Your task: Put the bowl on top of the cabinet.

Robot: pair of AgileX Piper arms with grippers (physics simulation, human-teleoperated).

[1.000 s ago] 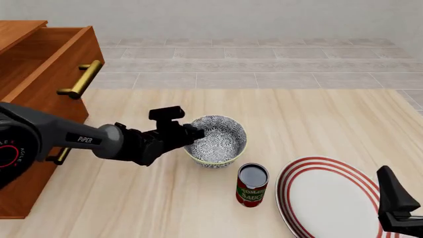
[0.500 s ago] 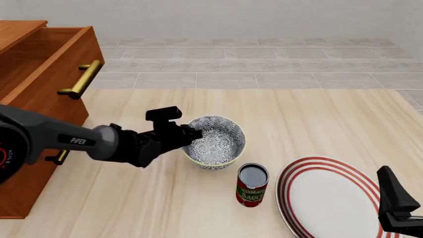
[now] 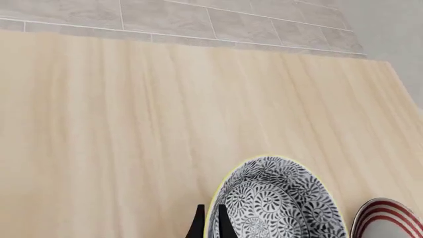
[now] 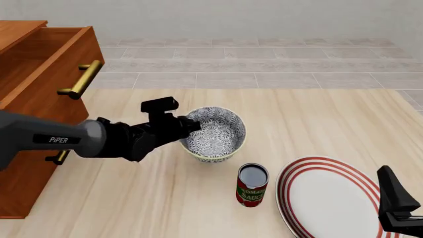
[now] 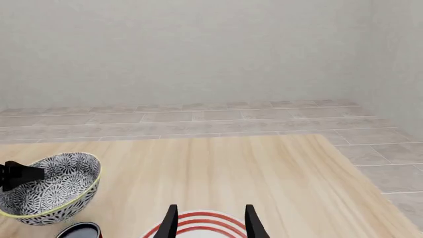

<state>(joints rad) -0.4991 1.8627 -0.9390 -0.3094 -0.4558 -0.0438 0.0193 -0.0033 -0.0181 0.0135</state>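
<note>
Left wrist view: the left hand (image 3: 209,223) pinches the rim of the round black-and-white floral bowl (image 3: 278,201).

Front view: bowl (image 4: 215,133) tilted, at the hand's (image 4: 188,125) 3 o'clock.

Right wrist view: right hand (image 5: 210,219) spread open, bowl (image 5: 51,184) at 10 o'clock.

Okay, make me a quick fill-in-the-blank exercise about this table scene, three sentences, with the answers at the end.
1. The left pincer grips the rim of the ____.
2. The tomato sauce can stands between the bowl and the red-ringed ____.
3. The right pincer hangs open above the ____.

Missing words: bowl; plate; plate
</note>
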